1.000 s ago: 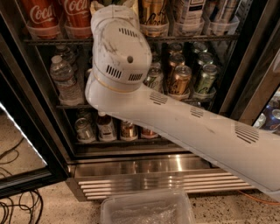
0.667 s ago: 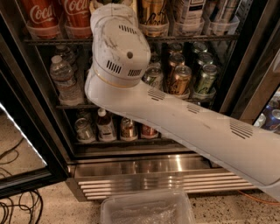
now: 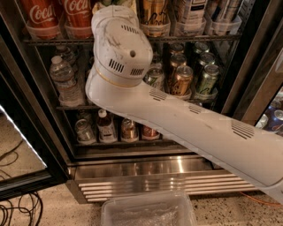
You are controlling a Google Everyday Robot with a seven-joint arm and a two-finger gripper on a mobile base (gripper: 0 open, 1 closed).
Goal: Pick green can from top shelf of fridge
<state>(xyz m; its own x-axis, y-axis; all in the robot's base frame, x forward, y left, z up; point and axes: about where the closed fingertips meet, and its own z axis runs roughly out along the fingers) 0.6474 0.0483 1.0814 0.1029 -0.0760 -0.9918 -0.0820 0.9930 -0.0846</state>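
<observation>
My white arm (image 3: 185, 128) crosses the view from the lower right, and its round joint (image 3: 121, 53) sits in front of the fridge (image 3: 247, 88). The gripper lies past that joint, above the picture's top edge, out of view. The top shelf (image 3: 199, 39) carries red Coca-Cola cans (image 3: 42, 15), a gold can (image 3: 154, 15) and tall pale cans (image 3: 190, 11) in clear trays. The joint covers the gap between the red cans and the gold can. The green can is hidden there.
The fridge door (image 3: 17, 132) stands open at the left. Lower racks hold water bottles (image 3: 64, 79), several cans (image 3: 181, 79) and small bottles (image 3: 106, 126). Below are the steel grille (image 3: 154, 181), a clear plastic bin (image 3: 148, 212) and floor cables (image 3: 17, 212).
The forearm has lifted slightly, uncovering more of the bottles on the bottom rack. The joint stays near the same spot before the top shelf.
</observation>
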